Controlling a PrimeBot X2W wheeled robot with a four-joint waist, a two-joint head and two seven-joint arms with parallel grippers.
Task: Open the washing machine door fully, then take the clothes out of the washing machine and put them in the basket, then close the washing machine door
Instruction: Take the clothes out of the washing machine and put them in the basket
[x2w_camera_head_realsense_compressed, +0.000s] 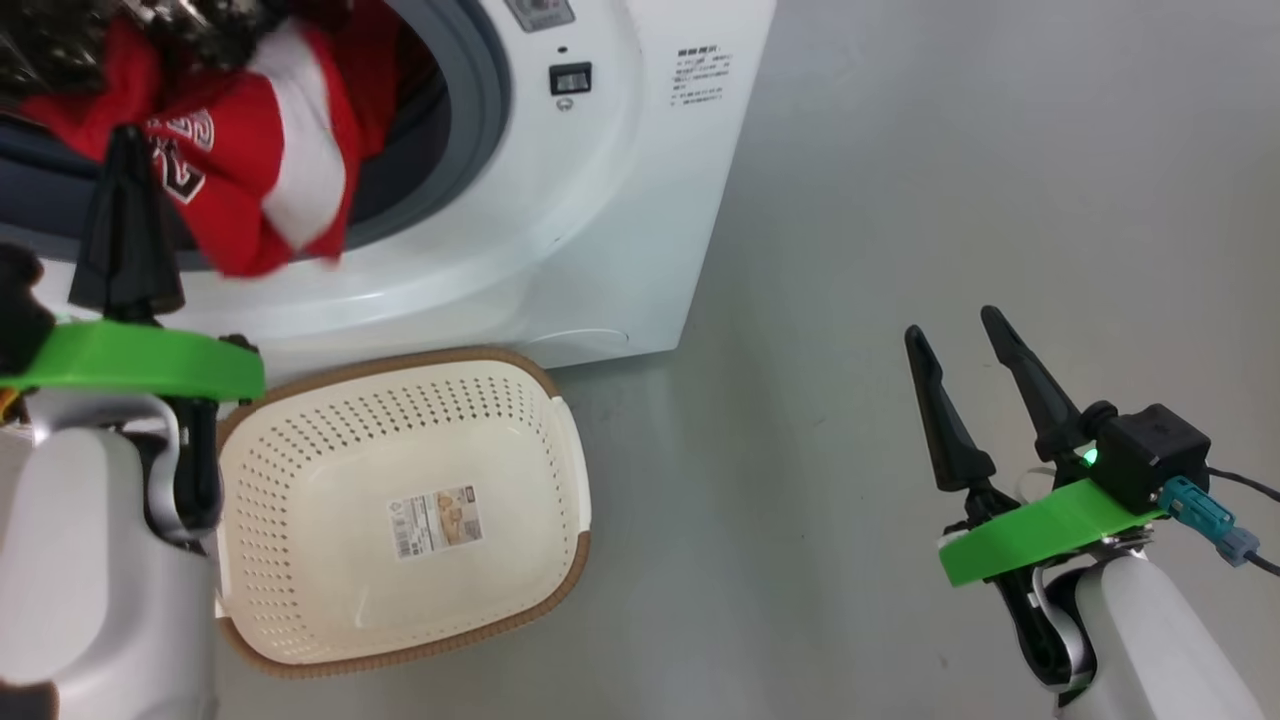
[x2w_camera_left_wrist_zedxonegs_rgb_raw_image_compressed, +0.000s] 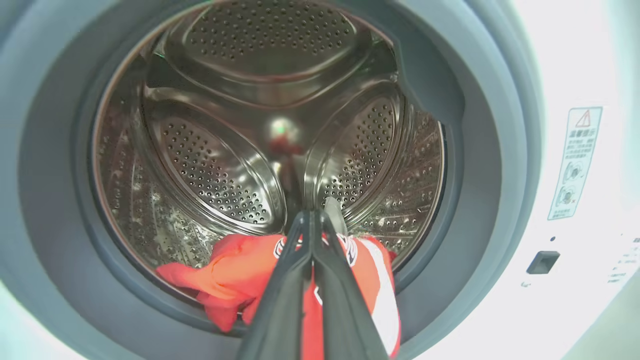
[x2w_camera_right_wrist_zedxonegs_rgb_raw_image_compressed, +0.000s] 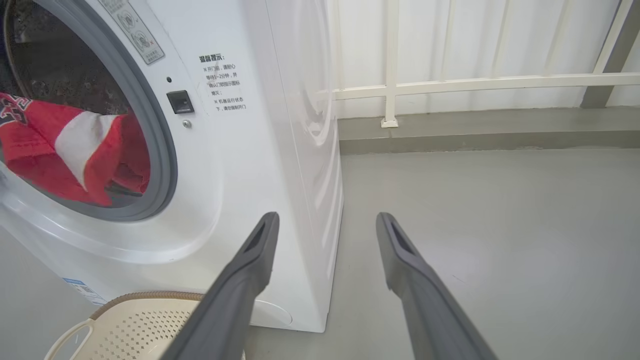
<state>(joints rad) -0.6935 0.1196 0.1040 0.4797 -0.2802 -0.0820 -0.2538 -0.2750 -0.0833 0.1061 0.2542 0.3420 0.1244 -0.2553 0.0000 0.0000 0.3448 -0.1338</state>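
- the floor (x2w_camera_head_realsense_compressed: 950, 150) was smooth, plain grey and ran up to a low grey kerb (x2w_camera_right_wrist_zedxonegs_rgb_raw_image_compressed: 475, 130).
- behind the kerb stood a white panelled wall (x2w_camera_right_wrist_zedxonegs_rgb_raw_image_compressed: 500, 35) with one white rail (x2w_camera_right_wrist_zedxonegs_rgb_raw_image_compressed: 475, 82) across it.
- we counted one washing machine (x2w_camera_head_realsense_compressed: 620, 200), white, standing on that floor, with its round opening facing us.
- it had one perforated steel drum (x2w_camera_left_wrist_zedxonegs_rgb_raw_image_compressed: 225, 165) and one grey gasket (x2w_camera_left_wrist_zedxonegs_rgb_raw_image_compressed: 480, 175) ringing the opening.
- the clothes (x2w_camera_head_realsense_compressed: 250, 150) were one red and white bundle. it lay at the bottom of the opening and spilled out over the gasket lip. we could not tell how many garments were in it.
- we counted one basket (x2w_camera_head_realsense_compressed: 560, 440), cream with a brown rim. it sat on the floor just in front of the machine, below the opening, with one sticker (x2w_camera_head_realsense_compressed: 435, 522) on its bottom.
- we counted two pincers.
- the left pincer (x2w_camera_head_realsense_compressed: 127, 140) was clenched, fingers pressed together, right at the hanging red cloth. some of the cloth was pinched between them.
- the right pincer (x2w_camera_head_realsense_compressed: 950, 322) was released, fingers spread, holding nothing. it hung over the bare floor, well apart from the basket and to the right of the machine.
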